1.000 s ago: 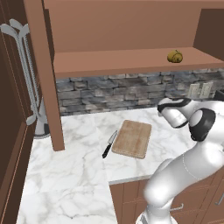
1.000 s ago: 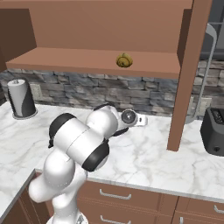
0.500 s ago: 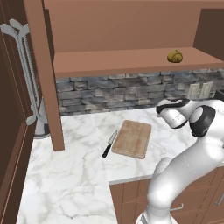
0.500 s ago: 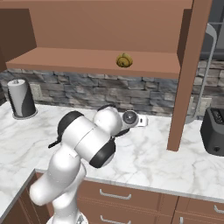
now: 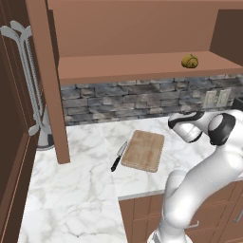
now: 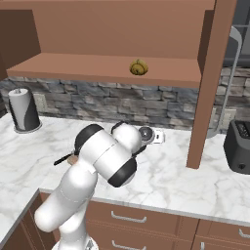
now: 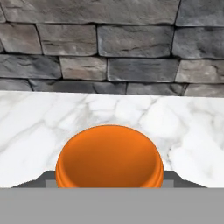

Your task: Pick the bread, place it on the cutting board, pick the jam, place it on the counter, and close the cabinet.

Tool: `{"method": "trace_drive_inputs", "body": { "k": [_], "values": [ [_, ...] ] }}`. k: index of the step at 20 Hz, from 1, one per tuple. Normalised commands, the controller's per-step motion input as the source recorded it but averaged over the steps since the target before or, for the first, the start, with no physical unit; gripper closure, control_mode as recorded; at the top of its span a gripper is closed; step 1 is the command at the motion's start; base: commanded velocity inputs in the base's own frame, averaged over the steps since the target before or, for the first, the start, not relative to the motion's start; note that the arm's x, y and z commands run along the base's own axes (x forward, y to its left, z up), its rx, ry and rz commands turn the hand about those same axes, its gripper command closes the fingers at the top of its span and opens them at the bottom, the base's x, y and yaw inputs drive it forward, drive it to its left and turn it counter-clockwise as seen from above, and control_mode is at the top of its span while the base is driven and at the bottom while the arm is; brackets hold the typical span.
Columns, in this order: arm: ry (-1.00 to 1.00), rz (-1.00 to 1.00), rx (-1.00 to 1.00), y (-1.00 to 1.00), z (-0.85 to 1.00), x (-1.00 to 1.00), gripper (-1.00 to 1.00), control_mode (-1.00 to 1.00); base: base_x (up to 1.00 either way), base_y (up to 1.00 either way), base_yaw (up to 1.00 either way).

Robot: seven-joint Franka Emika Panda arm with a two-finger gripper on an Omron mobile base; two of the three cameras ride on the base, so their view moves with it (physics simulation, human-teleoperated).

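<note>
The jam, a squat orange jar, sits between my gripper's dark fingertips, low over the white marble counter and facing the stone backsplash. The jaws are shut on it; whether it touches the counter I cannot tell. My hand hovers just above the counter, right of the cutting board. The bread, a yellowish knobbly lump, lies on the shelf of the open cabinet. From the right base view the bread lies on that shelf above my hand.
A black-handled knife lies left of the board. The open cabinet doors stand edge-on and reach down towards the counter. A paper towel roll stands at the left, a dark toaster at the right.
The arm's elbow has swung over while the hand has stayed nearly in place above the counter, still holding the jam.
</note>
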Motion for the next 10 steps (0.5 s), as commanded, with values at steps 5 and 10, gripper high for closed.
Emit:
{"method": "trace_drive_inputs", "body": {
  "k": [5, 10],
  "values": [
    [0.00, 0.00, 0.00, -0.01, -0.15, 0.02, 1.00, -1.00, 0.00, 0.00, 0.00],
    [0.00, 0.00, 0.00, -0.01, -0.12, 0.00, 1.00, -1.00, 0.00, 0.00, 0.00]
  ]
}}
